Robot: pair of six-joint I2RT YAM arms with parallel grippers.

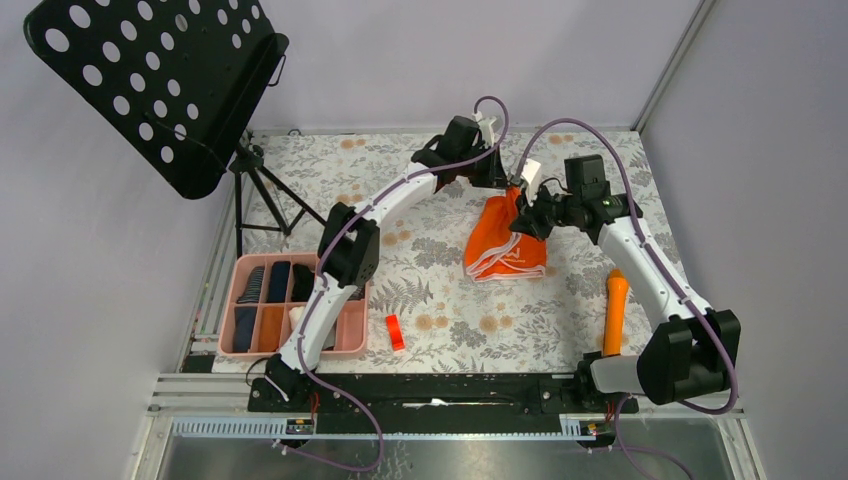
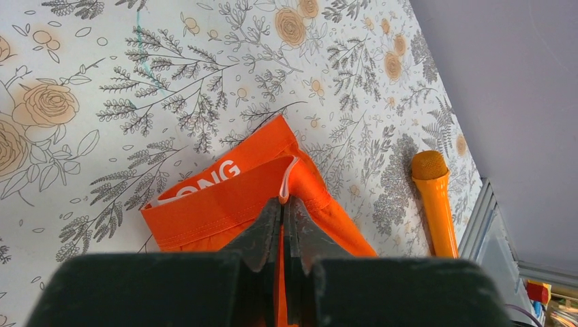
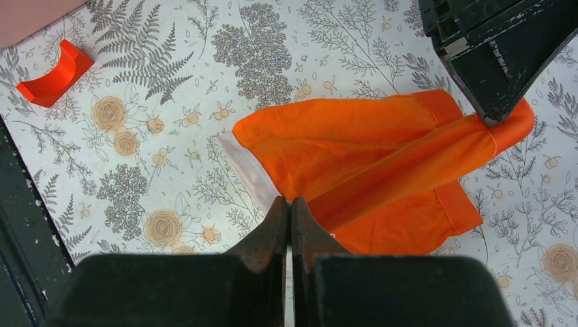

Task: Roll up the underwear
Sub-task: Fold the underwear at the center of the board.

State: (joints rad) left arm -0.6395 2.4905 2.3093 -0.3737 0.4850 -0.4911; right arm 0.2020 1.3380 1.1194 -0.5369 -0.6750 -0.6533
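Left claw [image 2: 284,201], right claw [image 3: 290,202] pinch underwear [image 1: 505,250] (both outstretched).

underwear [image 1: 505,250]: table [image 1: 440,250] centre | tray [image 1: 229,312]: left of it | block [image 1: 395,332]: between them, nearer | cylinder [image 1: 614,310]: right

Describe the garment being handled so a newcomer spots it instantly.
On the floral table, look toward its far middle. The orange underwear is there, pinched by the left gripper and right gripper. Unlike the rigid orange cylinder nearby, it is soft cloth with white trim.
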